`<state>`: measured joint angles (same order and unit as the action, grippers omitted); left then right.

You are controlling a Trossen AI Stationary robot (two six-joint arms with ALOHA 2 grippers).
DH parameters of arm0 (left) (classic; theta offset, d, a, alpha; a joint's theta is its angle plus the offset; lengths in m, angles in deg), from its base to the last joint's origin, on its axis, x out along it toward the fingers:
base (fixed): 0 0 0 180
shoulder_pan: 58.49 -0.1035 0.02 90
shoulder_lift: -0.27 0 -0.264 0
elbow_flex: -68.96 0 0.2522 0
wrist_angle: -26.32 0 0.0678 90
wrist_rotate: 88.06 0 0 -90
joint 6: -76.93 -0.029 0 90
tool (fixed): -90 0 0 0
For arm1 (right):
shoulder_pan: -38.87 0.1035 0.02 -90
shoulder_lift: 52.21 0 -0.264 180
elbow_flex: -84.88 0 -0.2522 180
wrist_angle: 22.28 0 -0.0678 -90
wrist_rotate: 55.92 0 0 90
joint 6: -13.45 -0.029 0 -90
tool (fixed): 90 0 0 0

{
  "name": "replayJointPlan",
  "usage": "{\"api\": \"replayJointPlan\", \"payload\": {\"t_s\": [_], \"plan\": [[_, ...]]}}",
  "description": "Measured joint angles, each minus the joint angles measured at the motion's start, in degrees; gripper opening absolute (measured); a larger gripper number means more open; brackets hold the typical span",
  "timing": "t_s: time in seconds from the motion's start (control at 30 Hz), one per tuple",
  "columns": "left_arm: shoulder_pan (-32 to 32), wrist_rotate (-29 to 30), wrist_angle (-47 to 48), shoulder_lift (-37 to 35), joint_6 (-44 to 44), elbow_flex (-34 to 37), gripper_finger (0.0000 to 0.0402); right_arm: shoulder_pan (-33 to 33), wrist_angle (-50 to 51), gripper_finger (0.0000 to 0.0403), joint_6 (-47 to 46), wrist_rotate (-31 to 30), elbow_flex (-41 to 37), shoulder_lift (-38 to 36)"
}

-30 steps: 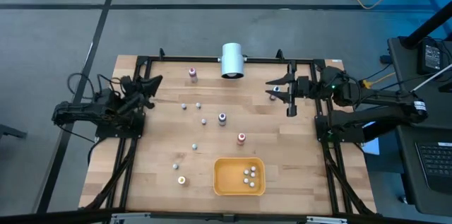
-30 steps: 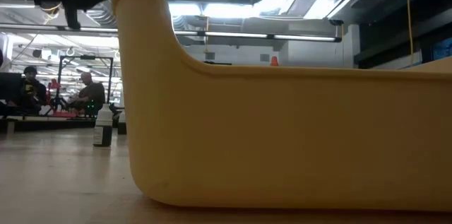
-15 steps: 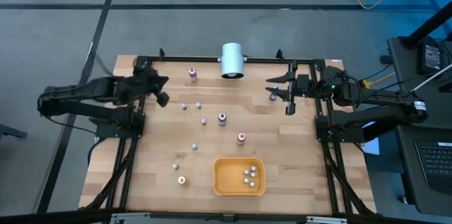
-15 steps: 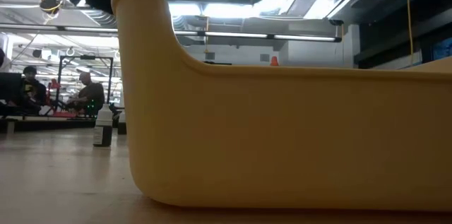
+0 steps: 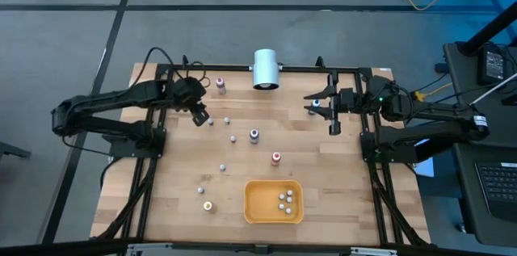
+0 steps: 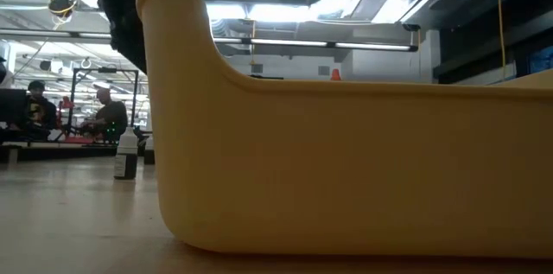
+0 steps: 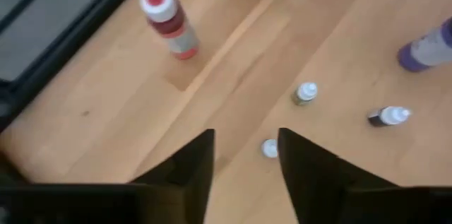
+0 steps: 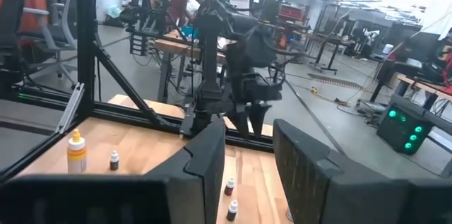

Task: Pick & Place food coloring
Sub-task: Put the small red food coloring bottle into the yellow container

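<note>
The left gripper point(image 5: 199, 116), fingers parted and empty, hovers above a tiny white-capped food-coloring bottle point(image 7: 270, 148) for pickup, while the right gripper point(image 5: 332, 115) waits, parted and empty.

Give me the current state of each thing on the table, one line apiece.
left gripper: open, empty, over the small bottles at the table's back left.
right gripper: open, empty, waiting near the table's back right.
orange tray: on the table's front edge, several tiny bottles inside.
pink-capped bottle: standing upright.
dark bottle: standing upright.
white cylinder: at the back edge.
</note>
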<state>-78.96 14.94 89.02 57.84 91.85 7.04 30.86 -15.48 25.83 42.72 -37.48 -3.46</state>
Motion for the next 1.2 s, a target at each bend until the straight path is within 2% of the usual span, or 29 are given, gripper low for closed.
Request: {"api": "replayJointPlan", "payload": {"t_s": [0.13,0.27,0.53,0.87,1.2], "plan": [[-1.6,-3.5,-2.1,1.8,-1.8,0.0,0.0208,0.0,0.0,0.0123,0.0,0.0,0.0,0.0],[-2.6,-5.1,-2.1,4.3,-3.4,0.1,0.0226,0.0,0.0,0.0123,0.1,0.0,0.0,0.0],[-2.7,-6.6,-5.9,8.1,-4.2,6.0,0.0225,0.0,0.0,0.0123,0.1,0.0,0.0,0.0],[-3.3,-8.7,-12.4,11.3,-3.8,10.2,0.0224,0.0,0.1,0.0123,0.1,0.0,0.0,0.0],[-3.3,-11.0,-15.0,14.6,-3.9,11.3,0.0222,0.0,2.3,0.0123,0.1,0.0,0.0,0.0]]}}
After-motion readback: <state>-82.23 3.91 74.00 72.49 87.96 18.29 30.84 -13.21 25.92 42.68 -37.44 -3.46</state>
